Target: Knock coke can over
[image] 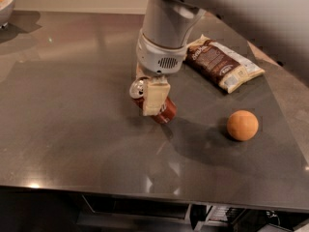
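Observation:
The coke can (165, 112) is dark red with a silver top and sits near the middle of the dark table (72, 129). It leans strongly, with its top pointing left and its base to the lower right. My gripper (148, 100) comes down from above and is shut on the can. One cream finger (155, 96) lies across the can's front, and the other shows only partly behind it. The white wrist (159, 57) hides the rest of the hand.
An orange ball (242, 125) lies to the right of the can. A brown-and-white snack bag (223, 64) lies at the back right. A bowl with orange fruit (6, 1) stands at the far left corner. The table's front edge runs along the bottom.

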